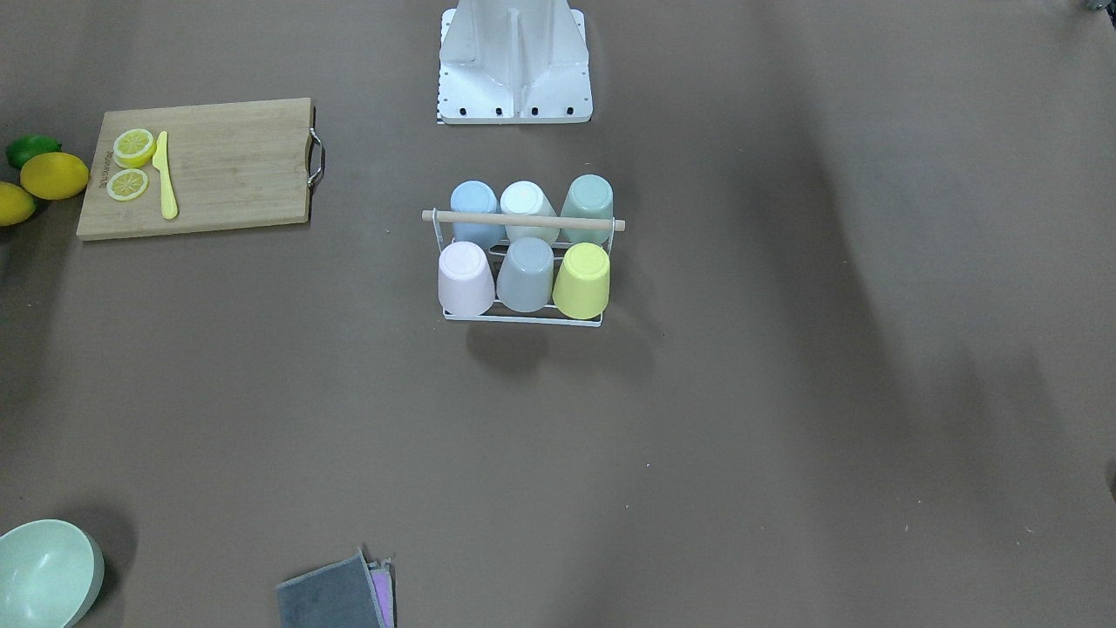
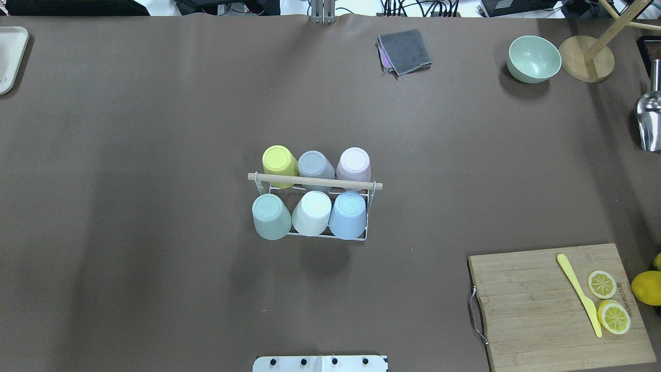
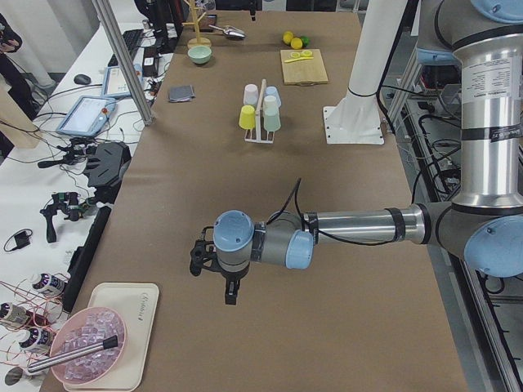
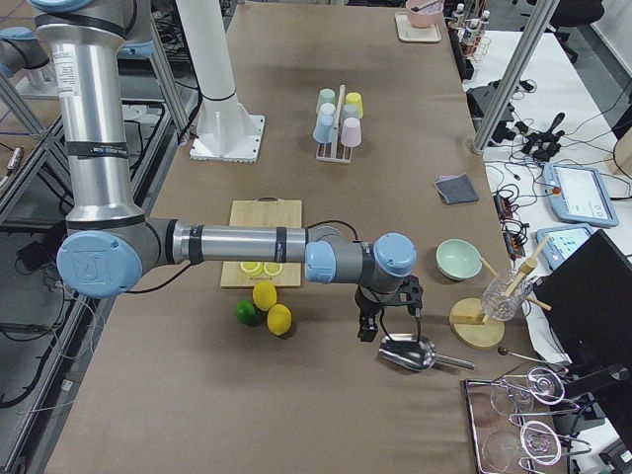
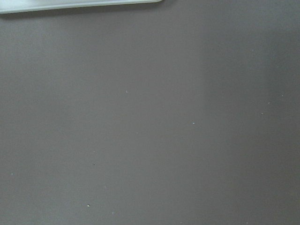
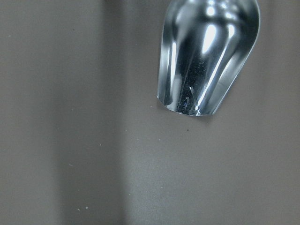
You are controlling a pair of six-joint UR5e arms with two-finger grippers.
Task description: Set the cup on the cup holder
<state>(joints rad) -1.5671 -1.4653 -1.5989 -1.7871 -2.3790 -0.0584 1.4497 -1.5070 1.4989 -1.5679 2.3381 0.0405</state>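
Observation:
The cup holder (image 2: 315, 181), a white wire rack with a wooden rod across its top, stands mid-table, also visible as cup holder (image 1: 523, 220), (image 3: 263, 122), (image 4: 339, 123). Several upturned pastel cups fill both its rows, among them a yellow cup (image 2: 279, 163) and a blue cup (image 2: 348, 214). No cup lies loose on the table. My left gripper (image 3: 214, 278) hangs over bare table far to the robot's left, showing only in the exterior left view. My right gripper (image 4: 387, 318) hovers above a metal scoop (image 4: 407, 354), showing in the exterior right and left views. Both are empty; I cannot tell whether either one is open or closed.
A bamboo cutting board (image 2: 537, 305) carries lemon slices (image 2: 613, 316) and a yellow knife (image 2: 578, 293). Whole lemons (image 1: 54, 174) lie beside it. A green bowl (image 2: 533, 58), grey cloth (image 2: 404, 50), wooden stand (image 2: 586, 64), white tray (image 2: 10, 57) and base plate (image 1: 514, 61) ring the table.

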